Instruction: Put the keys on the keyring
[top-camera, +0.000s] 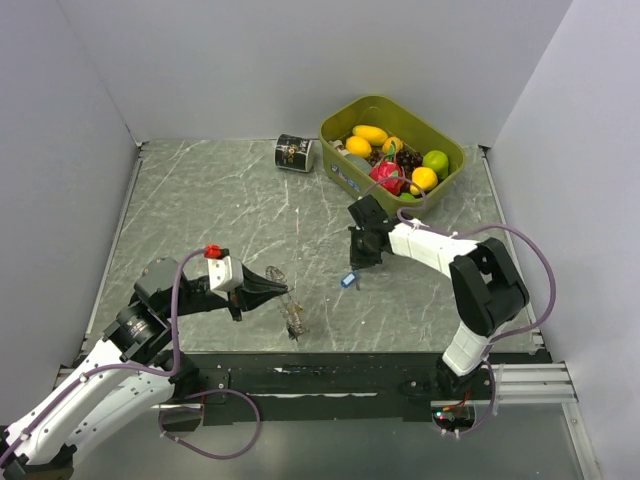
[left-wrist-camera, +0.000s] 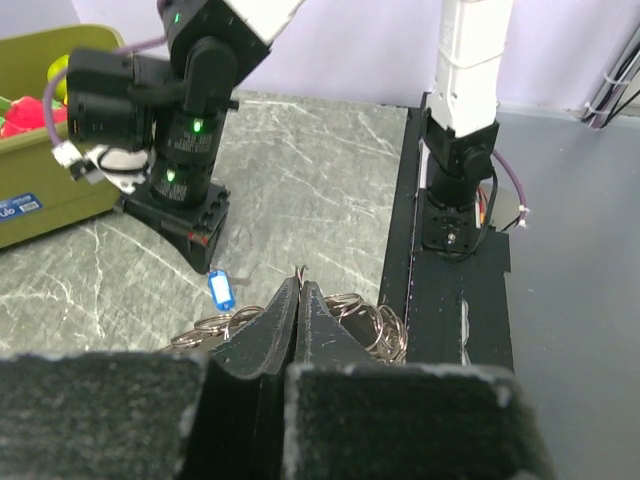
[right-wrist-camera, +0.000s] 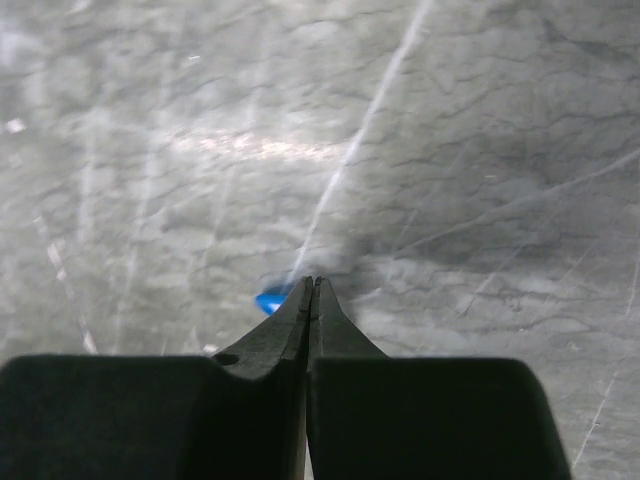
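Hanging above the surface: the keyring, a tangle of thin silvery wire loops, is pinched in the tip of the left jaws, with loops showing on both sides of them
Surface finish: a grey, matt, stone-look sheet is carrying pale veins; a black rail is bordering its near edge
Left gripper: the black, tapered jaws are pressing together with no gap; the keyring's wire is pinched between them
Right gripper: the jaws are meeting flush and pointing down at the surface
Blue-tagged key: a small glossy blue plastic tag is sitting right at the tip of the right jaws, apart from the keyring; held or merely touched, I cannot tell
Bin: an olive-green plastic tub with rounded corners is standing at the far right, holding smooth toy fruit in yellow, orange, green and red
Can: a short black cylinder is lying on its side just left of the bin
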